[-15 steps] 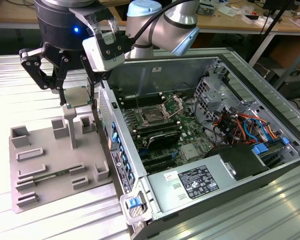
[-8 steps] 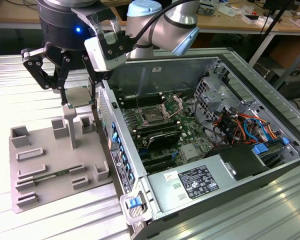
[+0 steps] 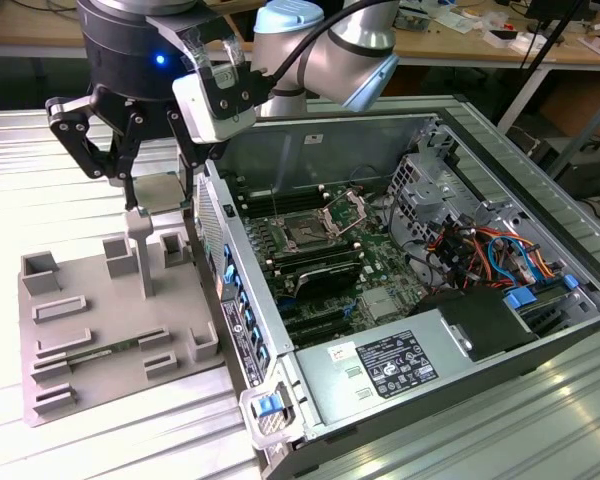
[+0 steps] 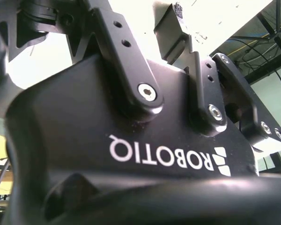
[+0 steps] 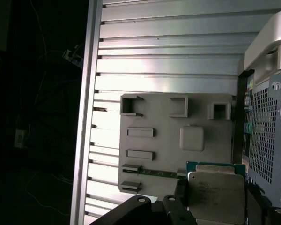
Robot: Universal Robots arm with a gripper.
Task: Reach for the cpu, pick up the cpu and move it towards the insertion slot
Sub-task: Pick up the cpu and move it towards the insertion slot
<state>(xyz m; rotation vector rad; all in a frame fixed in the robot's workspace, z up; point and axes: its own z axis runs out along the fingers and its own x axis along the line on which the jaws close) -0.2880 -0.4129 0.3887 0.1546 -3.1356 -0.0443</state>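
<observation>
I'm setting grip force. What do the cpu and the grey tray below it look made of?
The cpu: brushed silvery metal lid, judging by its dull sheen, on a green board edge, probably fibreglass. The grey tray: matte, uniform grey with raised blocks, likely plastic.

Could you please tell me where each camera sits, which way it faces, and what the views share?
Exterior view: off the arm, looking down on the grey fixture plate and open computer case; the arm and gripper show, holding the cpu.
First wrist view: on the wrist, looking down past gripper links and the cpu at the plate.
Second wrist view: on the wrist, facing the gripper's black housing.
Shared: exterior and first wrist views show cpu, plate and case.
</observation>
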